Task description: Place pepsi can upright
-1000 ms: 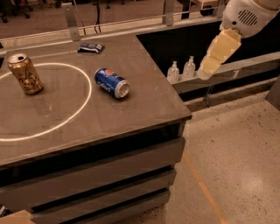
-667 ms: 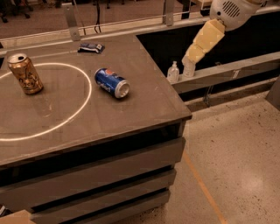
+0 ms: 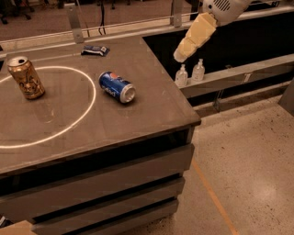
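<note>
Jaws first: whether they stand apart or together cannot be told, since the gripper (image 3: 180,55) shows only as one cream-coloured wedge tapering to a single tip. It hangs in the air beyond the table's far right corner, pointing down and to the left in the view, and it holds nothing and touches nothing. Its upper end joins a white rounded arm housing (image 3: 225,7) at the top edge of the view.

The pepsi can (image 3: 117,86) lies on its side on the table (image 3: 151,105), roughly midway between the far and near edges and nearer the right side. Its blue body shows the round logo at the far left end, and one silver end faces the near right. It lies just outside a thin white ring (image 3: 90,106) marked on the tabletop, with its left end just beside the ring's right arc. The gripper is well apart from it, higher and to the right.

Inside the ring, near its far left part, a gold-brown can (image 3: 26,77) stands upright with its opened top showing. A flat dark blue packet (image 3: 95,50) lies near the table's far edge, beyond the pepsi can and outside the ring. Along that far edge runs a metal rail (image 3: 119,28) on upright posts.

To the right of the table, a lower grey ledge (image 3: 239,75) carries two small clear bottles (image 3: 182,75) (image 3: 198,70) standing side by side, almost directly beneath the gripper's tip. The table's front shows stacked grey slats with dark gaps between them. A speckled floor (image 3: 257,156) lies below to the right, crossed by a thin orange line (image 3: 212,195).
</note>
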Controlling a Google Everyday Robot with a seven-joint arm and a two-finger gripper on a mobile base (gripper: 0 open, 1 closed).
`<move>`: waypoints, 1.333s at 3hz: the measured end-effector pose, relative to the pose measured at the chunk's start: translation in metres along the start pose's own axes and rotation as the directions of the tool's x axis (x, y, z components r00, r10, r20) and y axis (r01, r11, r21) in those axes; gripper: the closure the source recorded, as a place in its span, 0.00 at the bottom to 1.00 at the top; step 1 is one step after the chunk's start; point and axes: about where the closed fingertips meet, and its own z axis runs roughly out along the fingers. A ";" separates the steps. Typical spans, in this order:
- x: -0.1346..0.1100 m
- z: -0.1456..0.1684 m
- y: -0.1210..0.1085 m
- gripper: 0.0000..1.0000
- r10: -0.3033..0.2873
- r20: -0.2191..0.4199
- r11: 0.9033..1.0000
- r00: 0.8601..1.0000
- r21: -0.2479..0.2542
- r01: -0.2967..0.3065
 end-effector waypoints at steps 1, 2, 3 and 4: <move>-0.007 0.001 0.004 0.00 0.017 0.011 1.000 1.000 -0.005 -0.017; -0.029 0.010 0.017 0.00 0.055 0.019 0.998 0.998 -0.038 -0.054; -0.054 0.022 0.036 0.00 0.064 0.016 0.996 0.998 -0.071 -0.063; -0.075 0.038 0.055 0.00 0.068 0.010 0.993 0.998 -0.099 -0.066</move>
